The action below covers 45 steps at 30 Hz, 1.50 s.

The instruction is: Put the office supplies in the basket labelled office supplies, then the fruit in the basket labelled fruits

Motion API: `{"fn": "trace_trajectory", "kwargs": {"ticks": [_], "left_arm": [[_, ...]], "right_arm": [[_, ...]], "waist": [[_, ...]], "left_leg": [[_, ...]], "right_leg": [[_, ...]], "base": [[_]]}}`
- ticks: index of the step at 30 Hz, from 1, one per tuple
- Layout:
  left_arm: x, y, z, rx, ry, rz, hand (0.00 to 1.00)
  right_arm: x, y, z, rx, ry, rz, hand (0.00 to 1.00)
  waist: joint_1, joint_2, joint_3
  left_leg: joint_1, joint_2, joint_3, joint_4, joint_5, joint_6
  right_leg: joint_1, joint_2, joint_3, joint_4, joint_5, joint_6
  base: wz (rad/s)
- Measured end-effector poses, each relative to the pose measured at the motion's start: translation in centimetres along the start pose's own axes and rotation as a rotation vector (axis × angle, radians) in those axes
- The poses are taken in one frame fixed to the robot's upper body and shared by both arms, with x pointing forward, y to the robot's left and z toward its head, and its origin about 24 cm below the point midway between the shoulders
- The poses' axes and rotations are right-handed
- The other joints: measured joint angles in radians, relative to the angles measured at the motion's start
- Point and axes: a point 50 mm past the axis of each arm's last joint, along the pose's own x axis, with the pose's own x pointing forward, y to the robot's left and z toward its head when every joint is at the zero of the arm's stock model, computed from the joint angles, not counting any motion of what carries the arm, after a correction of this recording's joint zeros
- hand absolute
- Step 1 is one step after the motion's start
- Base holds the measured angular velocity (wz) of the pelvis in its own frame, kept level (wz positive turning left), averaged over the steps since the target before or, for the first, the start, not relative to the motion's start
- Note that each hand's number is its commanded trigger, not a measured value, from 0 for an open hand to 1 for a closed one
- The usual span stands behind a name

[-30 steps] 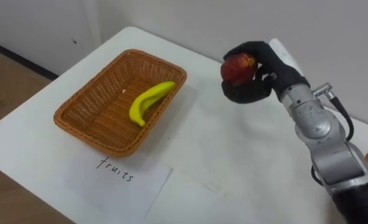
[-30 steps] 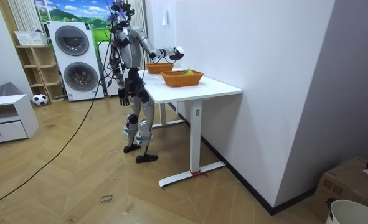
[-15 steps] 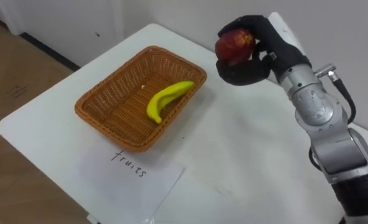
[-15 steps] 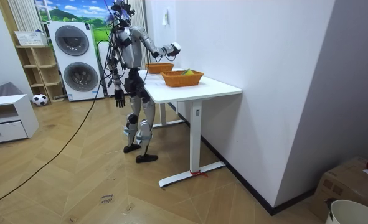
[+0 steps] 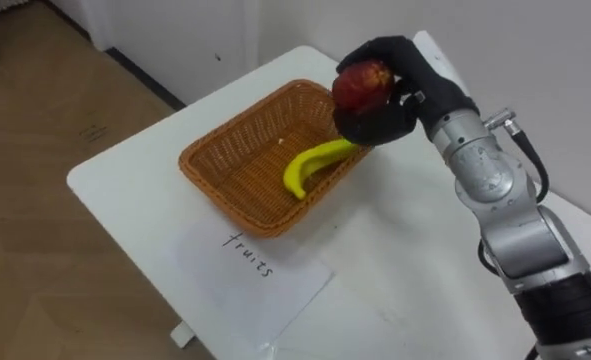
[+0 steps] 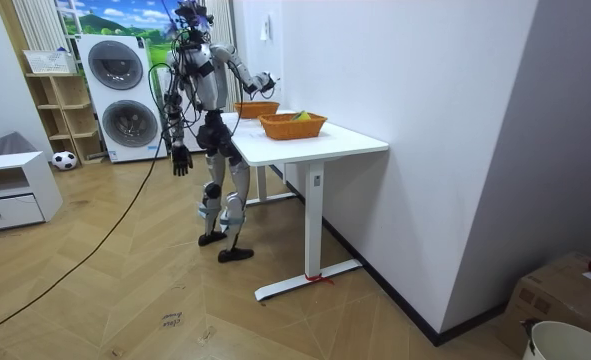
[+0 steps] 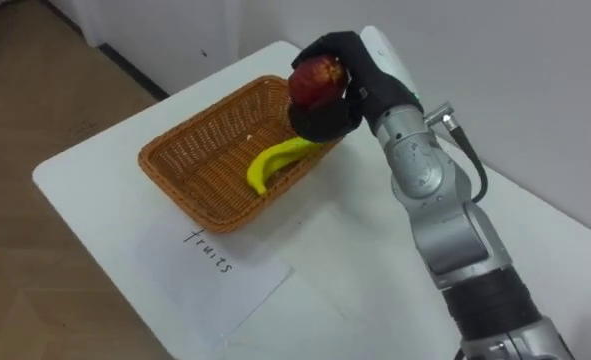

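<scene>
Right hand: The right hand (image 5: 393,112) is curling its fingers and thumb tightly round the red apple (image 5: 363,84), holding it in the air.
Apple: It is hanging above the far right corner of the fruit basket (image 5: 207,186), not yet inside.
Banana: The banana (image 5: 315,163) is lying in the basket along its right side, just below the hand.
Step in hand: Judging by the task, the hand is bringing the apple over to set it in with the fruit.
Doing it well: The apple is probably best carried left, over the bare weave. It should be lowered close to the bottom before the fingers are loosened. Let go from high up, a round apple is likely to bounce or roll out. The wrist should be clearing the rim, since a light basket is likely to slide.
Left hand: The left hand (image 6: 179,160) is hanging at the robot's side, fingers loose and empty.
Surface: A smooth white table (image 5: 125,188) is bearing the basket, with a handwritten paper sheet (image 5: 265,277) lying just near of it.
Room: The robot is standing at the table's long side, where a second basket (image 6: 255,108) is sitting. Two stacked washing machines (image 6: 117,66), a shelf (image 6: 60,100) and a ball (image 6: 65,158) are standing behind, on wooden flooring.
</scene>
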Motion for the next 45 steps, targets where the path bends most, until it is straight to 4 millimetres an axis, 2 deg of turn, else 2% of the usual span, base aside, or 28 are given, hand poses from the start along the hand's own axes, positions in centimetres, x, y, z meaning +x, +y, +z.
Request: {"fn": "trace_trajectory", "kwargs": {"ticks": [4,11,16,21,22,24,26,27,28,30,31,32,39,45], "left_arm": [[-0.2,-0.6,-1.7,-0.002,0.051,-0.018,0.00],[-0.5,-1.0,-3.2,-0.010,0.091,-0.038,0.00],[-0.5,-1.0,-3.1,-0.012,0.089,-0.029,0.00],[-0.5,-0.8,-2.8,-0.011,0.072,-0.009,0.00],[-0.5,-0.8,-2.8,-0.009,0.070,-0.009,0.00],[-0.5,-0.8,-2.7,-0.007,0.069,-0.010,0.00],[-0.5,-0.8,-2.7,-0.006,0.066,-0.010,0.00],[-0.5,-0.8,-2.7,-0.003,0.064,-0.010,0.00],[-0.5,-0.8,-2.7,-0.002,0.064,-0.010,0.00],[-0.5,-0.8,-2.7,-0.002,0.063,-0.009,0.00],[-0.5,-0.7,-2.7,-0.003,0.063,-0.009,0.00],[-0.5,-0.7,-2.7,-0.002,0.063,-0.008,0.00],[-0.5,-0.5,-2.6,0.001,0.061,-0.002,0.00],[-0.5,-0.2,-2.3,0.003,0.046,0.007,0.00]], "right_arm": [[0.1,0.7,0.3,0.021,0.002,0.007,1.00],[0.3,2.7,0.1,0.040,0.020,0.066,1.00],[0.4,3.3,-0.8,0.027,0.060,0.070,1.00],[0.3,4.1,-1.0,0.015,0.068,0.102,1.00],[0.3,4.2,-0.9,0.014,0.068,0.106,0.85],[0.3,4.4,-1.1,0.014,0.075,0.113,0.80],[0.3,4.6,-1.6,0.012,0.094,0.123,0.65],[0.3,4.7,-1.8,0.010,0.103,0.127,0.62],[0.3,4.8,-1.8,0.009,0.104,0.129,0.53],[0.3,4.8,-1.8,0.009,0.104,0.130,0.07],[0.3,4.8,-1.9,0.010,0.106,0.130,0.03],[0.3,4.8,-2.0,0.011,0.112,0.132,0.00],[0.2,5.0,-2.7,0.006,0.143,0.142,0.00],[0.1,4.8,-3.1,-0.011,0.155,0.143,0.00]], "waist": [[0.023,-0.008,-0.0047],[0.039,-0.008,-0.0040],[0.058,-0.010,-0.0033],[0.062,-0.010,-0.0022],[0.064,-0.011,-0.0022],[0.065,-0.012,-0.0029],[0.065,-0.014,-0.0043],[0.065,-0.015,-0.0046],[0.064,-0.017,-0.0044],[0.063,-0.018,-0.0049],[0.063,-0.020,-0.0048],[0.064,-0.020,-0.0051],[0.065,-0.019,-0.0042],[0.073,-0.012,0.0005]], "left_leg": [[0.000,-0.002,-0.019,0.006,0.000,0.000],[-0.003,-0.010,-0.044,0.010,0.000,0.000],[-0.007,-0.012,-0.049,0.009,0.000,0.001],[-0.008,-0.012,-0.052,0.005,0.000,0.001],[-0.009,-0.013,-0.052,0.005,0.000,0.001],[-0.009,-0.013,-0.050,0.004,0.001,0.002],[-0.009,-0.014,-0.050,0.004,0.001,0.002],[-0.009,-0.015,-0.051,0.004,0.001,0.003],[-0.009,-0.015,-0.052,0.004,0.001,0.003],[-0.010,-0.015,-0.051,0.004,0.001,0.003],[-0.010,-0.015,-0.050,0.004,0.001,0.003],[-0.009,-0.015,-0.050,0.005,0.001,0.003],[-0.009,-0.015,-0.049,0.005,0.001,0.003],[-0.011,-0.015,-0.046,0.004,0.001,0.003]], "right_leg": [[0.013,-0.001,-0.014,0.000,0.000,0.000],[0.027,-0.008,-0.055,-0.001,-0.001,0.002],[0.026,-0.009,-0.055,-0.001,-0.001,0.003],[0.023,-0.009,-0.054,-0.001,-0.004,0.007],[0.022,-0.010,-0.054,-0.001,-0.004,0.007],[0.022,-0.011,-0.055,-0.001,-0.005,0.008],[0.022,-0.012,-0.055,-0.001,-0.005,0.009],[0.022,-0.012,-0.055,-0.001,-0.006,0.009],[0.022,-0.012,-0.056,-0.001,-0.006,0.009],[0.022,-0.013,-0.057,-0.001,-0.006,0.009],[0.023,-0.013,-0.057,-0.001,-0.006,0.009],[0.023,-0.013,-0.057,-0.001,-0.006,0.009],[0.022,-0.013,-0.055,0.000,-0.006,0.009],[0.018,-0.014,-0.054,0.001,-0.006,0.009]], "base": [[0.13],[0.11],[0.03],[0.02],[0.00],[0.00],[0.00],[0.00],[0.00],[0.00],[0.00],[0.00],[0.00],[0.00]]}}
